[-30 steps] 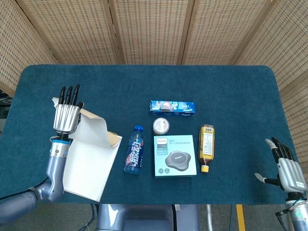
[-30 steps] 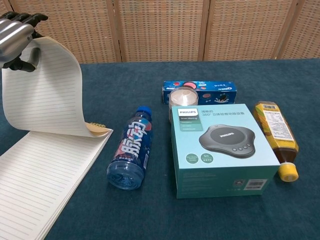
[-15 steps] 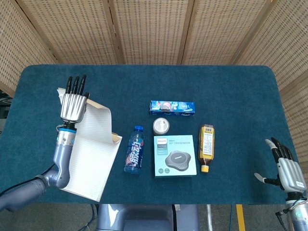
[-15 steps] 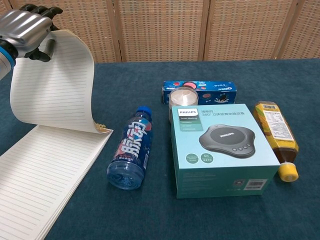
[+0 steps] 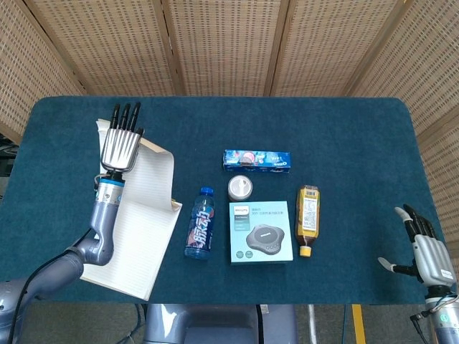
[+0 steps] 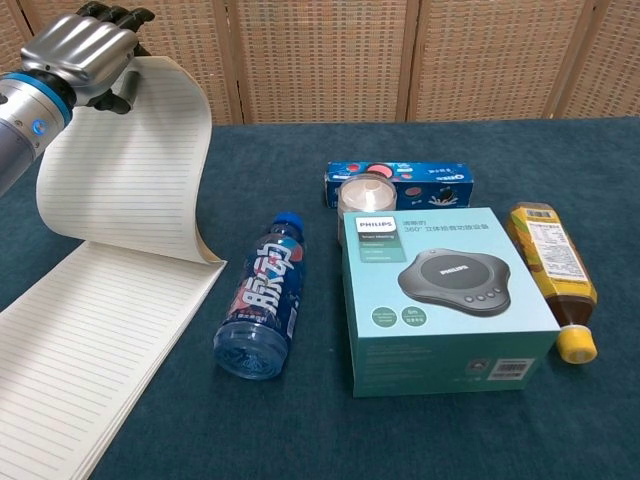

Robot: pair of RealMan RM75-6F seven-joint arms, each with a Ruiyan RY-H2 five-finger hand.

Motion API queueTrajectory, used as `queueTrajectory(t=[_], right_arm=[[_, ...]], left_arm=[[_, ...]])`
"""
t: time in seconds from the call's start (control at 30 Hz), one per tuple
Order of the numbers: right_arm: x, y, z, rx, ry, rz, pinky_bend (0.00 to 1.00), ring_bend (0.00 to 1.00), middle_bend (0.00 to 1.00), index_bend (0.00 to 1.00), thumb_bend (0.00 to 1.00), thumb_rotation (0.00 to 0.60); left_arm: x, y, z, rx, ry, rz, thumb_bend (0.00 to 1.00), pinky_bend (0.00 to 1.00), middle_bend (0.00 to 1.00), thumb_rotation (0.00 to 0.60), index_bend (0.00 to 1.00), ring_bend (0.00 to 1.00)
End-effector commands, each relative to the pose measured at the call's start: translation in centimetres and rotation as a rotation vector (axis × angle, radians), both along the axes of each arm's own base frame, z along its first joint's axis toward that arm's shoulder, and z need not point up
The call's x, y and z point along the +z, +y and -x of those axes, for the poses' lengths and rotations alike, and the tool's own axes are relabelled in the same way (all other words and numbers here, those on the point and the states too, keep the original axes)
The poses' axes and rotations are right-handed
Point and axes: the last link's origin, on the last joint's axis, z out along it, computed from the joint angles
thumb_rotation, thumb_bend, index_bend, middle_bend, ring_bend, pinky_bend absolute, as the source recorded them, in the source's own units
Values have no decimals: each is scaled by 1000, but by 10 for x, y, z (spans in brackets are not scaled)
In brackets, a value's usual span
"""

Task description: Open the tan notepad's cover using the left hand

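Woven cane screens (image 5: 229, 43) along the back, dark teal cloth-covered table (image 5: 344, 136) in front.

Tan notepad (image 5: 133, 236) over at about 9 o'clock on the table, lying open with lined white pages facing up. Got a lined sheet (image 6: 135, 165) lifted and curled upward, bottom edge still attached near the notepad's top. Tan cover itself not really visible from either camera, so can't tell exactly how it lies.

Left hand (image 6: 85, 50) up at the top edge of that curled sheet, gripping it between thumb and curled-over fingers in the chest view. From the head view, same left hand showing from the back, fingers pointing toward 12 o'clock.

Just beside the notepad toward 3 o'clock: blue plastic drink bottle with a blue cap (image 5: 200, 222), lying on its side, cap pointing to 12 o'clock. Next over, teal cardboard box with a picture of a grey round speaker (image 5: 262, 231), flat on the table. Right at the box's 12 o'clock edge, small round white-lidded container (image 5: 240, 188), touching or nearly touching it, hard to say. Further toward 12 o'clock, long blue cookie box (image 5: 257, 160) lying crosswise.

At 3 o'clock of the teal box, amber bottle with a yellow cap (image 5: 308, 211), on its side, cap pointing to 6 o'clock.

Right hand (image 5: 424, 251) way off at about 4 o'clock over the table's near right corner, fingers spread, holding nothing.
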Motion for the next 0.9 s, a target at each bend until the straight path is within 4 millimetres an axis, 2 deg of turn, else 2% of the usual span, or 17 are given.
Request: queueTrajectory(t=[0.03, 0.37, 0.7, 0.77, 0.9], right_arm=[[0, 0, 0, -2, -4, -1, 0, 0, 0, 32, 53, 600], [0, -1, 0, -4, -16, -1, 0, 0, 0, 33, 53, 600], [1, -1, 0, -2, -25, 6, 0, 0, 0, 32, 53, 600], [1, -2, 1, -3, -28, 5, 0, 0, 0, 32, 53, 600], [1, -2, 1, -4, -32, 4, 0, 0, 0, 32, 53, 600]], left_arm=[[-4, 5, -7, -21, -3, 2, 696, 0, 0, 600, 802, 0], [-2, 18, -25, -89, 9, -55, 682, 0, 0, 600, 802, 0], [-14, 23, -34, -106, 12, -70, 667, 0, 0, 600, 802, 0], [-16, 24, -36, -107, 14, -73, 652, 0, 0, 600, 802, 0], [-22, 25, -38, -106, -7, -58, 520, 0, 0, 600, 795, 0]])
